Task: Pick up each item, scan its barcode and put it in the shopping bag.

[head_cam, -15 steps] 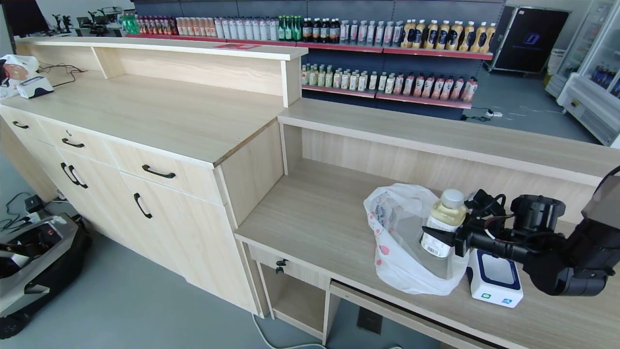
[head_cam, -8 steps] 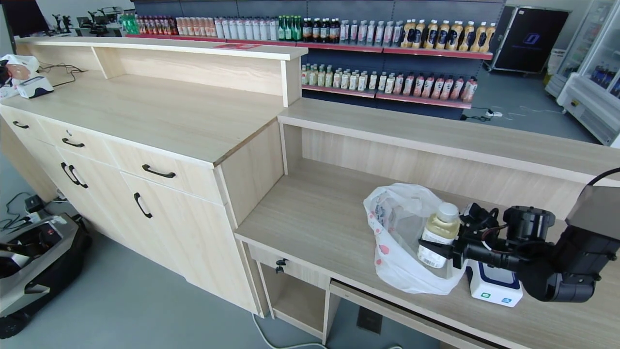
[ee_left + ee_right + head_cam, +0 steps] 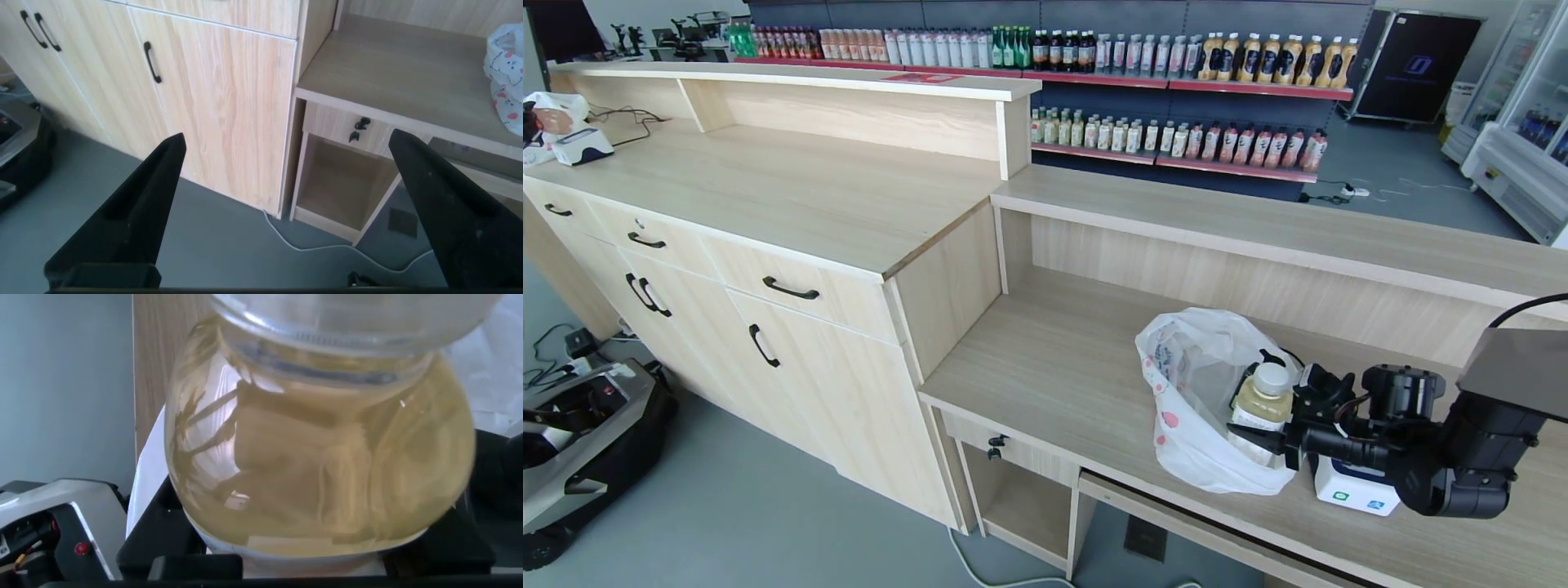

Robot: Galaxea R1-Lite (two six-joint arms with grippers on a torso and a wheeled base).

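Counter [image 3: 1054,367] first: its low shelf lies under your right gripper [image 3: 1264,412]. The shopping bag [image 3: 1188,425] stands open around that gripper's fingertips. They pinch the bottle [image 3: 1262,390] of pale yellow drink upright, and its lower half is sunk inside the bag's mouth. The white scanner [image 3: 1352,488] sits beneath the gripper's wrist, just beside the bag. Your left gripper [image 3: 286,220] hangs with fingers spread wide, holding nothing, above the grey floor [image 3: 229,245], with a cupboard door [image 3: 221,106] ahead of it.
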